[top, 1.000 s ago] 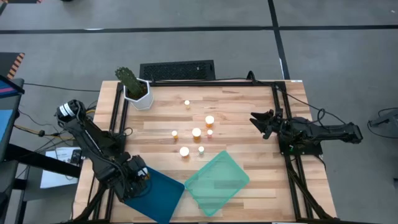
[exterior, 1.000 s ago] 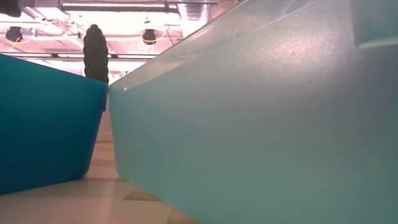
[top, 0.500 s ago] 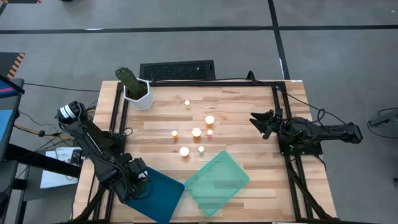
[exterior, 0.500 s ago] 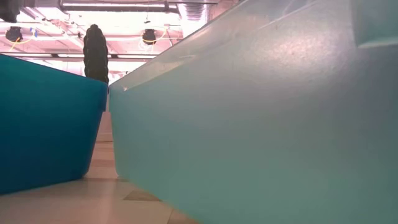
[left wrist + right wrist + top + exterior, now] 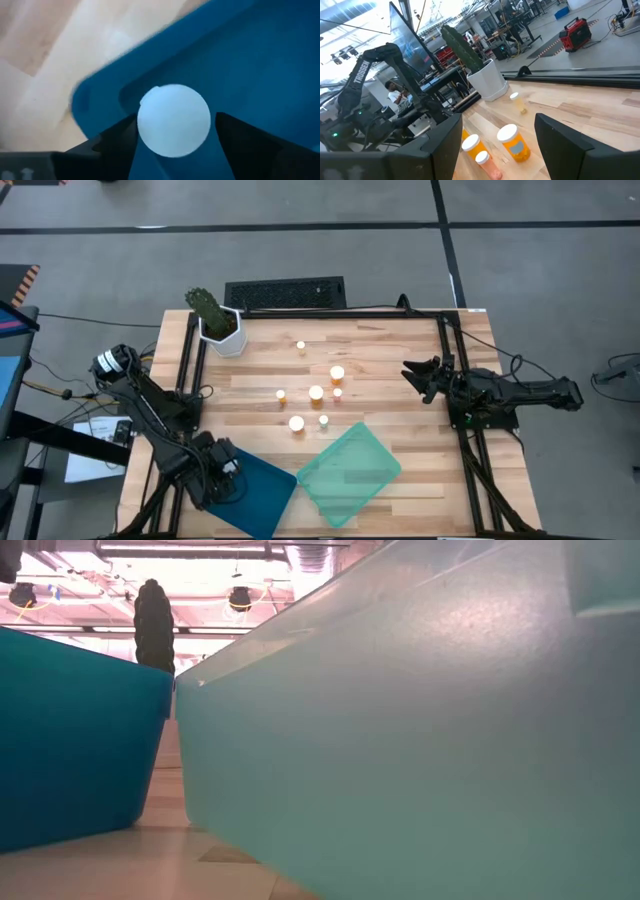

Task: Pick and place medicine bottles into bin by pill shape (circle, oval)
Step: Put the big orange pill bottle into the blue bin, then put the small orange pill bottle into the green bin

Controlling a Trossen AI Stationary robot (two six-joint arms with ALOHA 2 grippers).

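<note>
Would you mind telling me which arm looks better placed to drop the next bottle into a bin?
Left. Its pincer has just released a white-capped bottle in the dark blue bin, while the right pincer waits open and empty at the table's right edge.

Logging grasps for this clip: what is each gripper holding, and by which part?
The left gripper holds nothing, having just released a medicine bottle in the dark blue bin. The right gripper holds nothing.

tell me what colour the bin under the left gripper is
Dark blue bin, clearest in the high view.
</note>
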